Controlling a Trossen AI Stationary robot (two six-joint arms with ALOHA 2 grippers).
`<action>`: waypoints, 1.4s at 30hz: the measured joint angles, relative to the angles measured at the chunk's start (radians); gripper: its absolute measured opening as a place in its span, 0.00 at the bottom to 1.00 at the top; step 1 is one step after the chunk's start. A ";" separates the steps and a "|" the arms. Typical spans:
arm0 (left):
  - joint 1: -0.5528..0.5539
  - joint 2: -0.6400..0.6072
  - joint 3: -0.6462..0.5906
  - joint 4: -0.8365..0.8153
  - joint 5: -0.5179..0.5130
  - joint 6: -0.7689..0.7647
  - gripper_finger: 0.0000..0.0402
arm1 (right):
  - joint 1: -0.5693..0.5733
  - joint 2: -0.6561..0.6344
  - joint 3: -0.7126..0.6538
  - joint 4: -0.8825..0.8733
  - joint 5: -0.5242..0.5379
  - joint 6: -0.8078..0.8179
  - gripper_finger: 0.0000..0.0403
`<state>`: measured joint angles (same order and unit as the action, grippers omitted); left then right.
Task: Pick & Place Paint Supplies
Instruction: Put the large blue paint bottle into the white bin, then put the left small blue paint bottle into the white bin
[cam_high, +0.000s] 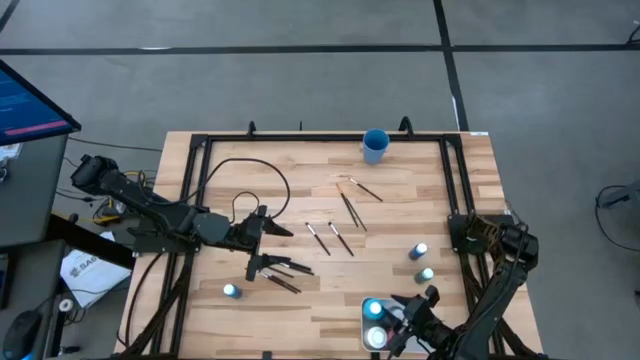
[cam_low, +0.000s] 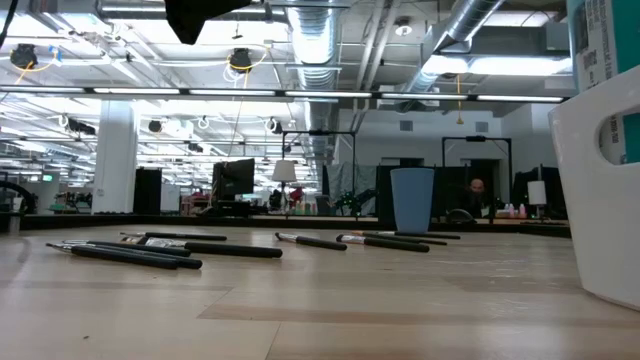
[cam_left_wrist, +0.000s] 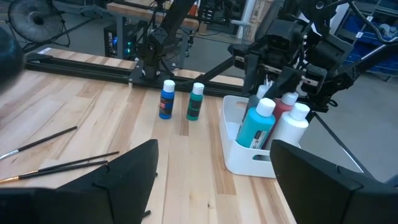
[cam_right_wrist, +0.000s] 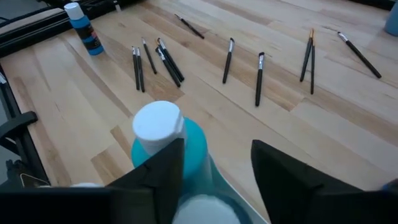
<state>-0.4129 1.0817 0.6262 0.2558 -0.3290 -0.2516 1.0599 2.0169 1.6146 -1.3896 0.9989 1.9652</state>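
Note:
My left gripper (cam_high: 285, 250) hovers open over the middle of the table, above a few dark paintbrushes (cam_high: 285, 283). More brushes (cam_high: 345, 212) lie flat farther off. My right gripper (cam_high: 405, 318) is open above the white tray (cam_high: 363, 322) at the near edge. In the tray stand a teal bottle (cam_left_wrist: 256, 124), a red one (cam_left_wrist: 285, 104) and a whitish one (cam_left_wrist: 292, 124). In the right wrist view the teal bottle's white cap (cam_right_wrist: 158, 124) shows beside one finger (cam_right_wrist: 163, 169). A blue bottle (cam_high: 231, 291) stands near left. Two bottles (cam_high: 420, 250) (cam_high: 426, 274) stand on the right.
A blue cup (cam_high: 376, 146) stands upright near the far edge. A dark rail frame (cam_high: 195, 160) runs around the tabletop. Bare wood lies between the brushes and the tray (cam_left_wrist: 245, 163). In the low view, brushes (cam_low: 150, 250) lie across the left and the tray wall (cam_low: 600, 200) fills the right.

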 joint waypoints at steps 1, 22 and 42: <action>0.000 0.000 0.000 0.000 0.000 0.000 0.75 | 0.000 -0.002 0.000 0.000 0.000 0.000 0.48; -0.221 -0.296 0.000 -0.578 0.308 -0.439 0.75 | -0.090 -0.383 0.001 0.007 -0.003 -0.417 0.55; -0.486 -0.086 0.000 -0.757 0.202 -0.490 0.75 | -0.236 -0.375 0.001 0.011 -0.019 -0.612 0.55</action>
<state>-0.8993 0.9952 0.6258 -0.5015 -0.1266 -0.7412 0.8234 1.6417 1.6154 -1.3787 0.9799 1.3534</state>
